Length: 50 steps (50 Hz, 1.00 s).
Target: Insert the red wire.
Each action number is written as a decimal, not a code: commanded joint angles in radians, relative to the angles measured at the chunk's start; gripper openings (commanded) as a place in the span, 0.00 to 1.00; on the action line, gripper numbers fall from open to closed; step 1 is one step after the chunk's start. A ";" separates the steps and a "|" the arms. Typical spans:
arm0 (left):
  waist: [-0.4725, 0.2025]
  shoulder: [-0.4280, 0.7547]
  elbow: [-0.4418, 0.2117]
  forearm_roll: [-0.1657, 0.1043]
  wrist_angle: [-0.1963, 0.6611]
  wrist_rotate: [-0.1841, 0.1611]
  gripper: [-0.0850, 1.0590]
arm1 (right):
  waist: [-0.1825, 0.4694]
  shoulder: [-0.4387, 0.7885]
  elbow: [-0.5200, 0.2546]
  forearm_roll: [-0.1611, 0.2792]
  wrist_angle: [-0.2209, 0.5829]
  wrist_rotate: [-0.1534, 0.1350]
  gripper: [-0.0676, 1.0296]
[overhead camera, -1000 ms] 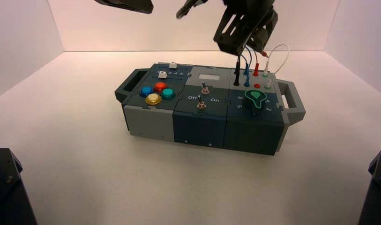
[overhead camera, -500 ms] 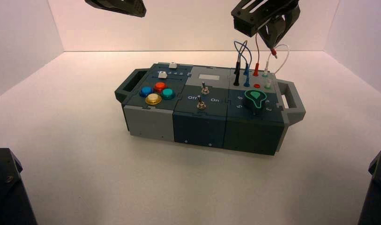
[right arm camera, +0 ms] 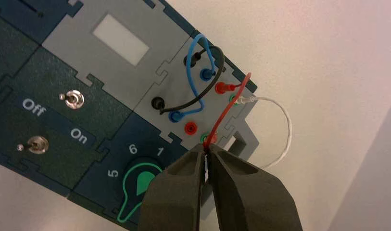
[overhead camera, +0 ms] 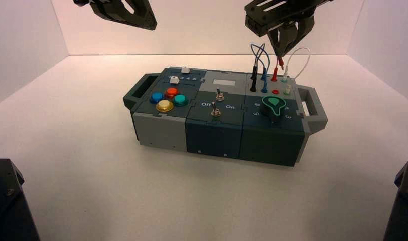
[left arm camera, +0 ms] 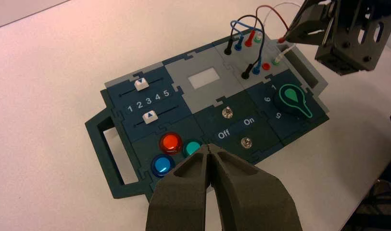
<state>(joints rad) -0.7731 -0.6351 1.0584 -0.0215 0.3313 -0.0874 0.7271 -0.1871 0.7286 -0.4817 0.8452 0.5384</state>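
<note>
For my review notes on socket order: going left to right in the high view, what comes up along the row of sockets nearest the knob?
Black plug, blue plug, empty red socket, white plug.

From where I'm standing, both arms look matte black, with angular, blocky housings. The right arm (overhead camera: pixel 279 12) has elongated slots cut through its bracket and small round screws in its dark plates; its end effector (right arm camera: pixel 206 149) has broad, dark fingers (right arm camera: pixel 253 192) tapering to narrow tips.
</note>
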 commanded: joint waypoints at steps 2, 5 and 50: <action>0.003 -0.002 -0.035 0.003 -0.009 0.003 0.05 | -0.020 -0.025 0.000 0.026 -0.038 0.008 0.04; 0.003 0.003 -0.040 0.003 -0.009 0.005 0.05 | -0.032 -0.025 0.006 0.035 -0.052 0.008 0.04; -0.081 0.140 -0.107 0.003 -0.040 0.014 0.05 | -0.121 -0.094 0.114 0.176 -0.202 0.014 0.04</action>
<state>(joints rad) -0.8483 -0.4955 0.9817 -0.0199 0.3022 -0.0767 0.6289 -0.2454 0.8360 -0.3145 0.6657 0.5446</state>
